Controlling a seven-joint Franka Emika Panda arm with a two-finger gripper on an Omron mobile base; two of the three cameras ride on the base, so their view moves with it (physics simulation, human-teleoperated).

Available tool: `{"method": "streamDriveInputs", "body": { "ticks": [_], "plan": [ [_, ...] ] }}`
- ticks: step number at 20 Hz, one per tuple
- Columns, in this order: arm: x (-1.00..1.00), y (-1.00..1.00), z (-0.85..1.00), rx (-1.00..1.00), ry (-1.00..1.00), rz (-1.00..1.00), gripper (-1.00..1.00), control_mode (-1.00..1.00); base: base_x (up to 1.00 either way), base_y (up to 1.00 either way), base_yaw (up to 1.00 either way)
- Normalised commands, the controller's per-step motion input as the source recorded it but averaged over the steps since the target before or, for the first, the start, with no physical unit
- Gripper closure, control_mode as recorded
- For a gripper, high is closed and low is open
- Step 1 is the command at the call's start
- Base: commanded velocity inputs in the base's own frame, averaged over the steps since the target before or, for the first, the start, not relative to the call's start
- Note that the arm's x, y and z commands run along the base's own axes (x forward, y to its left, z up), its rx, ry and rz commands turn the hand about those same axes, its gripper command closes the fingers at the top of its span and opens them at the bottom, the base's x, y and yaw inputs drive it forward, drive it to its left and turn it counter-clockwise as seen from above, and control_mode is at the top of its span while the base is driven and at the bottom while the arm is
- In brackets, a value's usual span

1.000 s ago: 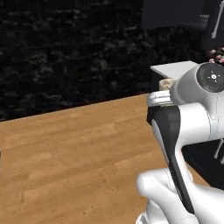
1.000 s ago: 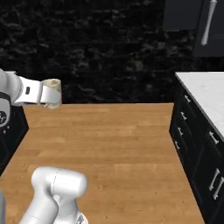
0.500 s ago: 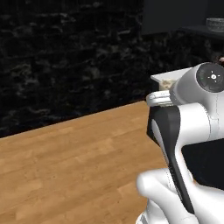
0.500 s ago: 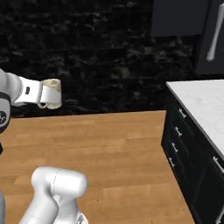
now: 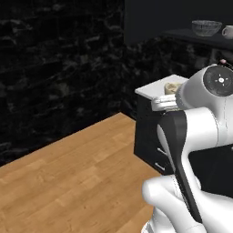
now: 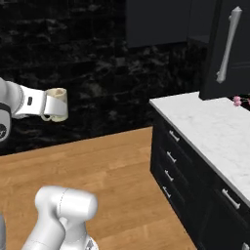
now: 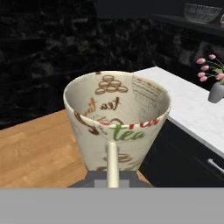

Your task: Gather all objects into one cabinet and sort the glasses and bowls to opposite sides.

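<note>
- Speckled tan cup [image 7: 117, 122], printed with "tea", sits clamped in the hand [image 6: 52, 105], held in the air over the wooden floor [image 6: 122, 166].
- Clear ribbed bowl [image 5: 206, 27] and pale grey cup [image 5: 227, 32] rest on the cabinet shelf [image 5: 200, 37] above the white marble surface [image 6: 215, 132].

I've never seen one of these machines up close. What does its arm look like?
The arm is made of thick, rounded, glossy white segments with dark wedge-shaped bands at the joints. A round dark cap with a small pale dot closes one joint. The tool ends a white wrist bearing a small dark mark. No loose cables show.
</note>
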Motion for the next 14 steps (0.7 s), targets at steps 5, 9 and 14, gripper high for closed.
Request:
{"method": "streamDriveInputs", "body": {
  "ticks": [5,9,14],
  "plan": [
    [0.0,0.0,0.0,0.0,0.0,0.0,1.0,1.0,0.88,-0.02,-0.52],
    [0.0,0.0,0.0,0.0,0.0,0.0,1.0,1.0,0.81,0.0,-0.57],
    [0.0,0.0,0.0,0.0,0.0,0.0,1.0,1.0,0.62,0.0,-0.63]
  ]
}}
